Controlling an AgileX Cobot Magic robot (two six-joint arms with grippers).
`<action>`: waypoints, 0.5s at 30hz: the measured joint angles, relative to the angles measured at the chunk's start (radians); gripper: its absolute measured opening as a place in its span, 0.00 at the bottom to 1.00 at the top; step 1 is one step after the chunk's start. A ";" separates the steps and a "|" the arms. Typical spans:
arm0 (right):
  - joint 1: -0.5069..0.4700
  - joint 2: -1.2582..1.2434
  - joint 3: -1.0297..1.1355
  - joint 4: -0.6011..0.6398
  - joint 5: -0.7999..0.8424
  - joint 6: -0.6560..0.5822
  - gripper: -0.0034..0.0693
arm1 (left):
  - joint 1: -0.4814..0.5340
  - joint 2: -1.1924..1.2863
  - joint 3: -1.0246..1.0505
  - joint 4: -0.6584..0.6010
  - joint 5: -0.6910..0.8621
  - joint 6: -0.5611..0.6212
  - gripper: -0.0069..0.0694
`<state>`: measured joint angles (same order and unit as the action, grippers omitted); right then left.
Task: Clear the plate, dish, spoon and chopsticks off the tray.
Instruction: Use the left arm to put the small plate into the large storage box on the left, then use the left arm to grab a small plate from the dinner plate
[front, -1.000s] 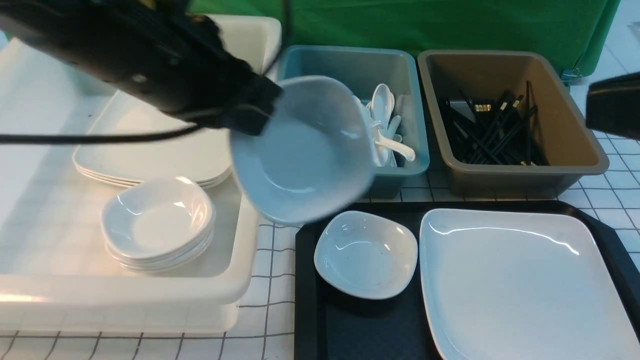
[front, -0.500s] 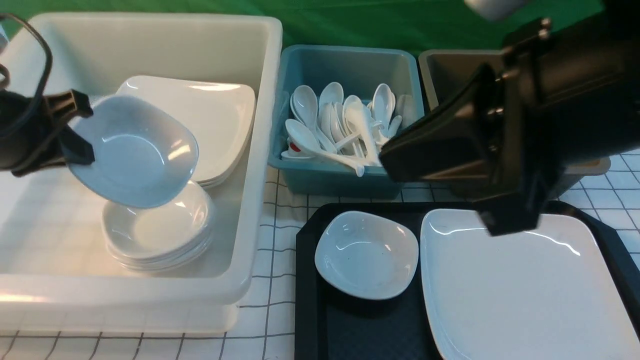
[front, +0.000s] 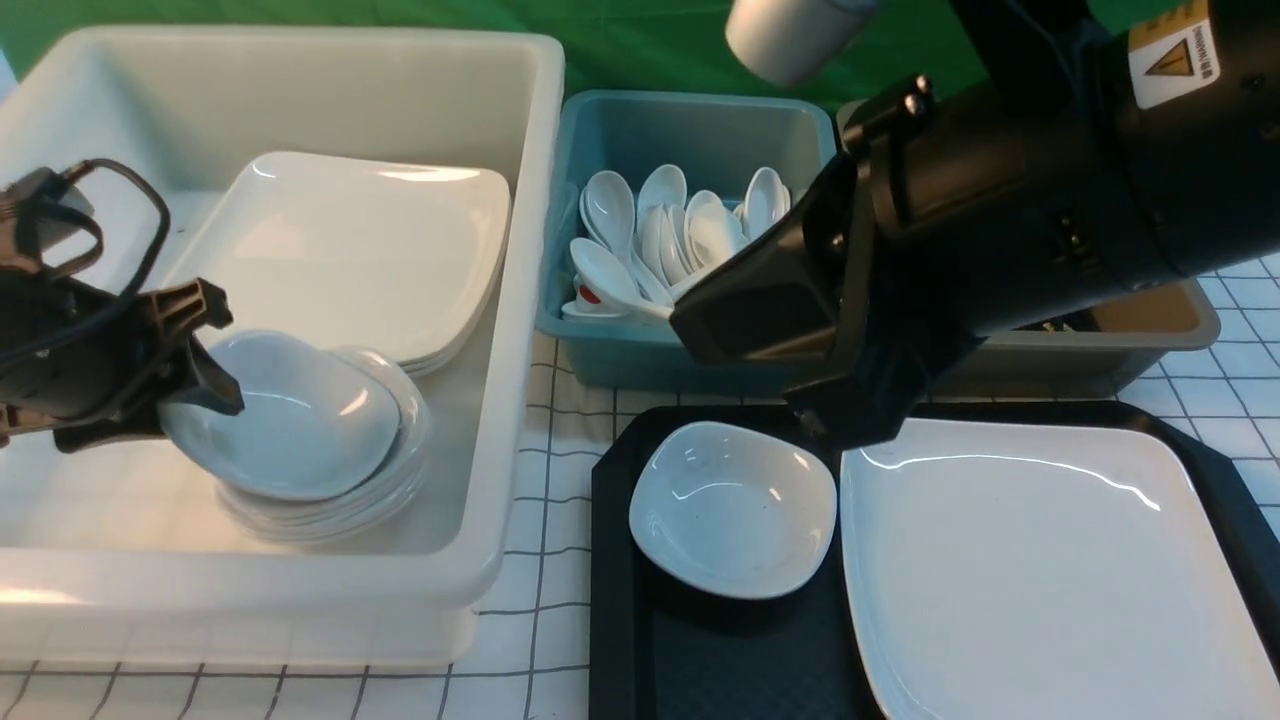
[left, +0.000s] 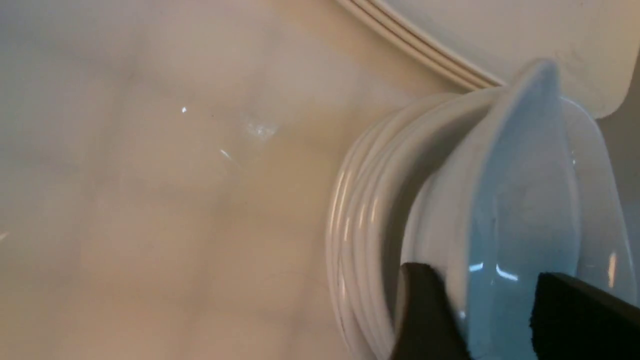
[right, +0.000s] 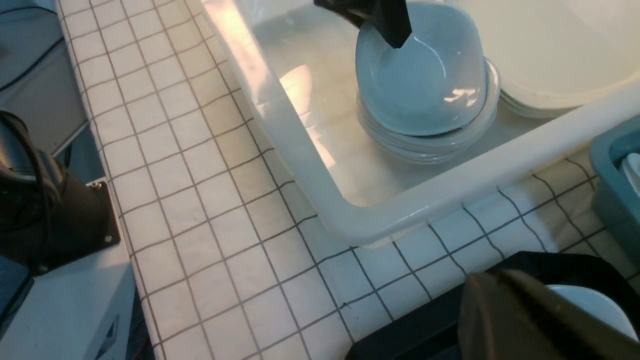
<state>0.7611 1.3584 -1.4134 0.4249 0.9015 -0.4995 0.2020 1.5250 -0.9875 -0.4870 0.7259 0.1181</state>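
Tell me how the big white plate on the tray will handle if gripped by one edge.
Probably slippery: the plate is glossy with bright reflections. Likely to tilt from a one-edge grip, being wide and shallow. Looks rigid, perhaps chippable.

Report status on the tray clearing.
Left gripper open, astride small dish tilted on dish stack in white tub. Right gripper shut, over tray. Second dish and plate on tray. Both unobstructed.

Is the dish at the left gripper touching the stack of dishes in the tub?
Touching. The right wrist view shows the dish tilted, its low edge resting in the stack, no gap.
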 joint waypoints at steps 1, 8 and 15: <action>0.001 0.000 0.000 -0.019 0.000 0.000 0.06 | 0.000 -0.005 -0.031 0.060 0.040 -0.011 0.59; 0.001 0.000 0.000 -0.217 0.037 0.083 0.06 | 0.000 -0.099 -0.230 0.276 0.205 -0.082 0.58; -0.111 0.000 0.000 -0.469 0.253 0.192 0.05 | -0.263 -0.154 -0.292 0.139 0.245 0.121 0.14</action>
<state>0.6504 1.3584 -1.4138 -0.0439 1.1544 -0.3073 -0.0607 1.3710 -1.2796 -0.3480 0.9706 0.2395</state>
